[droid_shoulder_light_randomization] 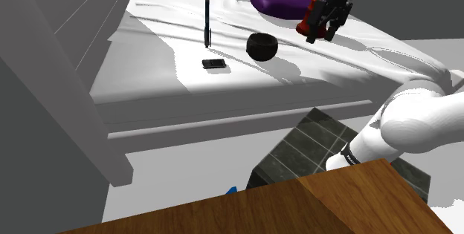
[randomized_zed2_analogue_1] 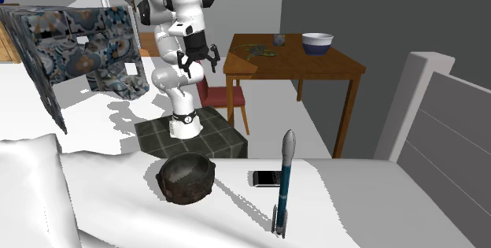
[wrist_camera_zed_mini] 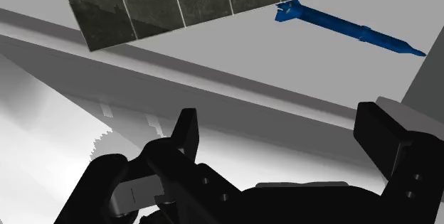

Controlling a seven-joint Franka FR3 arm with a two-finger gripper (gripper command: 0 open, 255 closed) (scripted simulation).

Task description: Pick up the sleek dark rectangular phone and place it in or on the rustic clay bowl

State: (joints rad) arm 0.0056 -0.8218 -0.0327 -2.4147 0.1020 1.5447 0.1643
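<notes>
shoulder view: a dark flat phone (droid_shoulder_light_randomization: 214, 64) lies on the white sheet of a bed (droid_shoulder_light_randomization: 171, 84), towards its near edge. a dark round bowl (droid_shoulder_light_randomization: 262, 46) stands on the sheet to the right of the phone and a little farther back, apart from it. a thin toy rocket (droid_shoulder_light_randomization: 207, 13) stands upright just behind the phone. a purple pillow (droid_shoulder_light_randomization: 281, 2) lies at the far side, behind the bowl. the black gripper (droid_shoulder_light_randomization: 320, 32) hangs in the air right of the bowl and near the pillow, tilted, well apart from the phone. the dark tiled stand (droid_shoulder_light_randomization: 312, 147) sits on the floor beside the bed.

in the second exterior view the phone (randomized_zed2_analogue_1: 266, 178) lies flat between the bowl (randomized_zed2_analogue_1: 186, 177) on the left and the rocket (randomized_zed2_analogue_1: 283, 183) on the right, touching neither as far as can be seen. the white arm (randomized_zed2_analogue_1: 181, 18) rises from the stand (randomized_zed2_analogue_1: 189, 136) beyond the bed, its gripper (randomized_zed2_analogue_1: 197, 59) up in the air. farther back a wooden table (randomized_zed2_analogue_1: 291, 67) carries a white and blue bowl (randomized_zed2_analogue_1: 317, 43).

in the wrist view the two black fingers (wrist_camera_zed_mini: 186, 126) stand wide apart with nothing between them, so the jaws are fully spread and hold nothing. beyond them are the bed's edge, the stand (wrist_camera_zed_mini: 192, 2) and a blue toy rocket (wrist_camera_zed_mini: 349, 27) lying on the floor.
</notes>
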